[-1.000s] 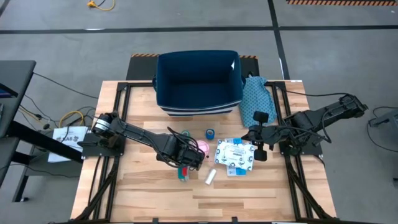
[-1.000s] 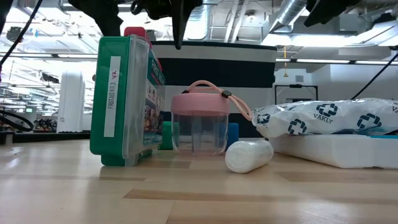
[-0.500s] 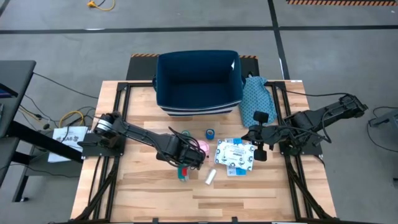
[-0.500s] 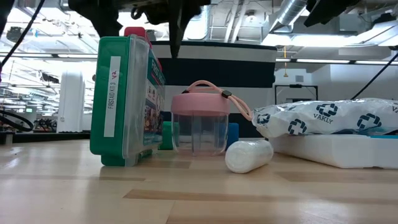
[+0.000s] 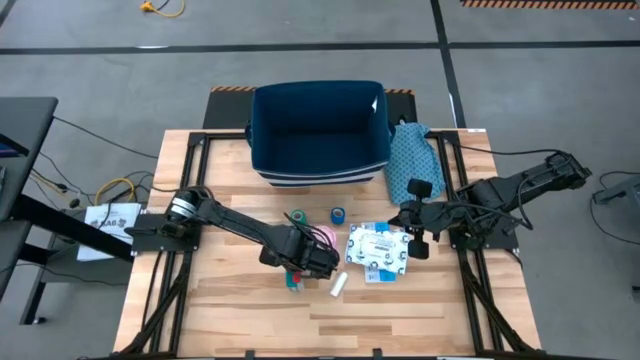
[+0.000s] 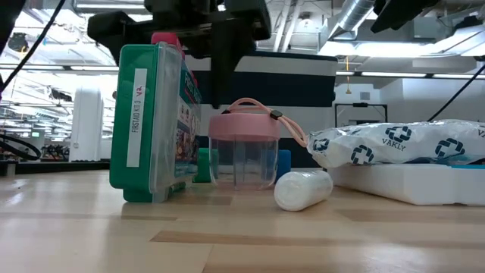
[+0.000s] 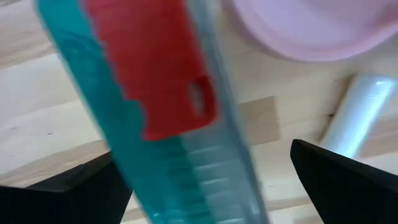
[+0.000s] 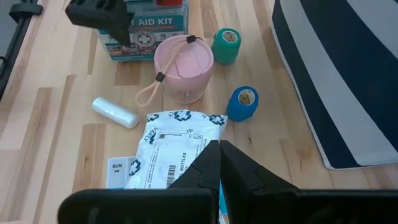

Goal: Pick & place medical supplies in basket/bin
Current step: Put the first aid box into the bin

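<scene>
A teal first-aid kit with a red handle (image 6: 155, 121) stands upright on its narrow edge. My left gripper (image 7: 205, 186) is open and points down over its top (image 5: 300, 265), one finger on each side of the kit (image 6: 222, 76), without touching it. Beside the kit stand a pink round container (image 6: 244, 152) and teal (image 8: 226, 45) and blue (image 8: 242, 102) tape rolls. A white tube (image 6: 303, 189) lies on its side. White-blue packets (image 5: 378, 250) lie to the right. My right gripper (image 8: 219, 155) hangs shut above the packets (image 5: 417, 243). The navy bin (image 5: 318, 133) stands at the far edge.
A teal dotted cloth (image 5: 412, 160) lies right of the bin, by the right arm. The pink container stands close to the kit's right side, where one left finger comes down. Bare wood (image 5: 230, 300) lies toward the near edge.
My left gripper has come down over the first-aid kit, still open, so its fingers now reach past the kit's top on both sides. It has also shifted a little toward the near edge. The kit and the other items have stayed where they were.
</scene>
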Controlling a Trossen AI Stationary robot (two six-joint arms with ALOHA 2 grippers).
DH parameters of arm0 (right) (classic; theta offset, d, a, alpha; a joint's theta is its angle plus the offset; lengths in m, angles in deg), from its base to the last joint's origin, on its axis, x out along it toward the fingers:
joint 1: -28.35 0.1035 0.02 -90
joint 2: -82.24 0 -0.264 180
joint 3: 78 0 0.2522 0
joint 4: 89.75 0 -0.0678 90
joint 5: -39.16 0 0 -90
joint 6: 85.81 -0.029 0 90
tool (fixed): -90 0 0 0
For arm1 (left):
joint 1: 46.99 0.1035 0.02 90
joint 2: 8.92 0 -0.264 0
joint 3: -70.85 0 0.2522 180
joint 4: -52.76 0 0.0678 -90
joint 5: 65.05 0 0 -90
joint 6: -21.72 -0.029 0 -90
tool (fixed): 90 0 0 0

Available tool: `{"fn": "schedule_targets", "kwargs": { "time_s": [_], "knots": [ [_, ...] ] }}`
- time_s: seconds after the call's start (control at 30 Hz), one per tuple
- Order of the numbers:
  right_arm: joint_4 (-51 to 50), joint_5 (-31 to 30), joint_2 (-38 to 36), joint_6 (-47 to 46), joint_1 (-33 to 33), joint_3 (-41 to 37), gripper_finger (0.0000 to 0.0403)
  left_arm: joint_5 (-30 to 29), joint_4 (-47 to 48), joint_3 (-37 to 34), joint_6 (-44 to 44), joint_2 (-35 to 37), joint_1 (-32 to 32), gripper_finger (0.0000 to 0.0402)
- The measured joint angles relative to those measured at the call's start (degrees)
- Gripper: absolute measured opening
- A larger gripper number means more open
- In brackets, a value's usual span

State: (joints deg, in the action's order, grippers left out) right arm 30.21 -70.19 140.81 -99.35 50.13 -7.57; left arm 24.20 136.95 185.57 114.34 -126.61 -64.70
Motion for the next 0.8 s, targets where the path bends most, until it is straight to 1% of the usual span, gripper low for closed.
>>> {"fn": "schedule_targets", "kwargs": {
  "time_s": [0.2, 0.37, 0.53, 0.8],
  "knots": [
    [-0.02, 0.37, 0.0, -0.04, 0.04, 0.0, 0.0, -0.64, -0.93, -0.04, -0.06, -0.57, 0.02, 0.0397],
    [0.0, 1.46, 0.0, -0.1, 0.04, 0.0, 0.0, -0.55, -0.73, -0.04, -0.07, -0.59, 0.02, 0.0379],
    [0.0, 1.46, 0.0, -0.09, 0.04, 0.0, 0.0, 0.03, -0.69, -0.04, -0.04, -0.59, 0.02, 0.0344],
    [0.0, 1.49, 0.0, -0.08, 0.0, 0.0, 0.0, 0.43, -0.66, -0.04, -0.01, -0.59, -0.14, 0.0269]
  ]
}}
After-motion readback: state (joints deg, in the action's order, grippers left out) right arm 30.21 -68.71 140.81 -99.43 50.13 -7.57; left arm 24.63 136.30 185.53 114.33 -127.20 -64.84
